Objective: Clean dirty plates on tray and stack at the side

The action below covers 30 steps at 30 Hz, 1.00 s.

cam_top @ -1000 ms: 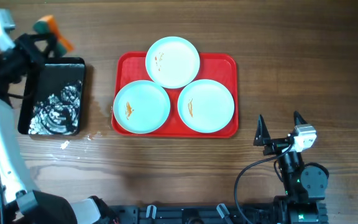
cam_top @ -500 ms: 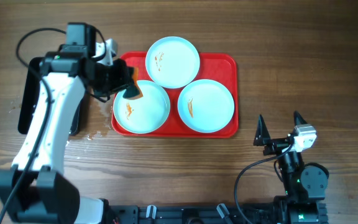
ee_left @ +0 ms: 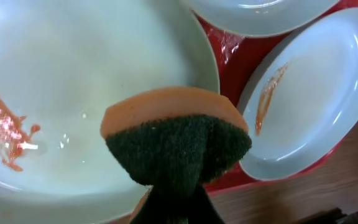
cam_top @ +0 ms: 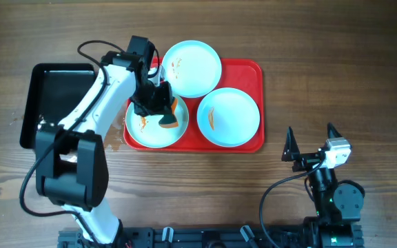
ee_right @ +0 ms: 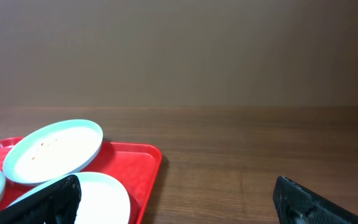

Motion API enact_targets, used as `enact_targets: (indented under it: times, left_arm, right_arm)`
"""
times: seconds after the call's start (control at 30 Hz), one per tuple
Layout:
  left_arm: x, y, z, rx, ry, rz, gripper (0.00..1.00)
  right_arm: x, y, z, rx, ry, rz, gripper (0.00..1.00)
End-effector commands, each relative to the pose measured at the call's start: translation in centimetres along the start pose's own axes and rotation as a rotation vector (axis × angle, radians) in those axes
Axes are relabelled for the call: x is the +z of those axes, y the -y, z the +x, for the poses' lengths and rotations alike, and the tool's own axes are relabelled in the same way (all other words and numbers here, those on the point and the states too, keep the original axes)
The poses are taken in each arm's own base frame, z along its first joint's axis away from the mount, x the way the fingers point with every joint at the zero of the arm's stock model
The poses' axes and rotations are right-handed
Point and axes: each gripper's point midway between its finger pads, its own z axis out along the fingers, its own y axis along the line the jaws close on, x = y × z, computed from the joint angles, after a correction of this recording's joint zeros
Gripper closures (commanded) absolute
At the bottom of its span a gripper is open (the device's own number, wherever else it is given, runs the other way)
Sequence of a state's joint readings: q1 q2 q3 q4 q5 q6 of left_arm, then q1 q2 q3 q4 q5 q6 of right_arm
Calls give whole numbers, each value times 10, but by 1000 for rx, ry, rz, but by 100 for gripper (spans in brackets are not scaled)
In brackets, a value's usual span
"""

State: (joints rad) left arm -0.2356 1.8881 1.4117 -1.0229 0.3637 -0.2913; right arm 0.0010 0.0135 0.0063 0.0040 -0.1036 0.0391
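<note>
No legible text or markings.

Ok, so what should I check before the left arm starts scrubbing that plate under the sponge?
1. Sponge gripped in left gripper: ok, pinched firmly.
2. Sponge over the right plate: ok, it is above the front-left plate on the tray.
3. Sponge over the orange smear: not ok, the smear lies off to one side.
4. Sponge touching the plate: cannot tell.
5. Right gripper out of the way: ok, open and parked off the tray.
</note>
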Motion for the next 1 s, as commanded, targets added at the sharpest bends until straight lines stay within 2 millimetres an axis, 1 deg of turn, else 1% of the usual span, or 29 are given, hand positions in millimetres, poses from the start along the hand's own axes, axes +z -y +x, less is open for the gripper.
enact_targets:
  times: [0.0,0.03,0.07,0.1,0.13,0.17,0.2,0.23,0.3,0.37,0.43,0.47,0.5,0.53,0.57,0.6,0.63,0.67,0.73,0.77,0.8,0.83,0.87,0.93,0.97]
  left_arm:
    - [17,-13,5,-26,-23,-17,96]
    - [17,-16,4,-36,-23,-15,96]
    - [15,-17,2,-42,-19,-10,96]
    - [11,-21,0,-67,-17,13,96]
    - [9,-27,-1,-82,-18,12,96]
    - [8,-30,-2,-92,-18,11,96]
    - [7,-33,-2,-100,-18,11,96]
    - [7,-34,-3,-103,-17,12,96]
    - [7,-34,-3,-104,-15,12,96]
    - [7,-34,-3,-101,-16,12,96]
    - [7,-34,-3,-101,-15,12,96]
    - [7,-34,-3,-101,-15,11,96]
    - [7,-34,-3,-101,-15,10,96]
    - [7,-36,-4,-101,-12,0,96]
    - [7,-38,-4,-101,-9,-9,96]
    - [7,-39,-5,-101,-7,-17,96]
    - [7,-41,-5,-101,-4,-26,96]
    - [7,-41,-5,-102,-2,-30,96]
    - [7,-41,-7,-100,3,-31,96]
    - [7,-41,-8,-97,9,-29,96]
    - [7,-41,-9,-96,12,-28,96]
    - [7,-41,-9,-97,11,-28,96]
    - [7,-41,-8,-98,7,-30,96]
    - [7,-41,-6,-100,2,-31,96]
    - [7,-41,-6,-100,2,-31,96]
  right_arm:
    - [-9,-53,-14,185,26,-316,0]
    - [-27,-91,-14,342,-49,-559,0]
    - [-44,-114,-9,491,-162,-719,0]
    - [-45,-116,-2,723,-283,-703,0]
    - [-43,-113,-9,854,-298,-682,0]
    - [-45,-114,-27,908,-257,-712,0]
    - [-55,-117,-59,937,-166,-796,0]
    - [-68,-119,-91,942,-64,-876,0]
    - [-77,-121,-119,934,-12,-916,0]
    - [-76,-129,-141,824,-59,-923,0]
    - [-63,-138,-163,683,-148,-933,0]
    - [-53,-144,-176,608,-210,-965,0]
    - [-39,-148,-187,560,-287,-994,0]
    - [-23,-148,-191,534,-344,-974,0]
    - [-4,-145,-190,491,-399,-910,0]
    - [21,-136,-176,436,-500,-774,0]
    - [37,-132,-157,376,-628,-673,0]
    - [45,-138,-139,332,-754,-644,0]
    - [46,-159,-102,246,-1009,-667,0]
    - [46,-172,-70,186,-1210,-637,0]
    - [48,-181,-46,132,-1334,-596,0]
    - [50,-192,-30,98,-1411,-584,0]
    - [54,-207,-13,106,-1475,-579,0]
    - [68,-228,10,238,-1538,-498,0]
    - [73,-239,23,262,-1562,-521,0]
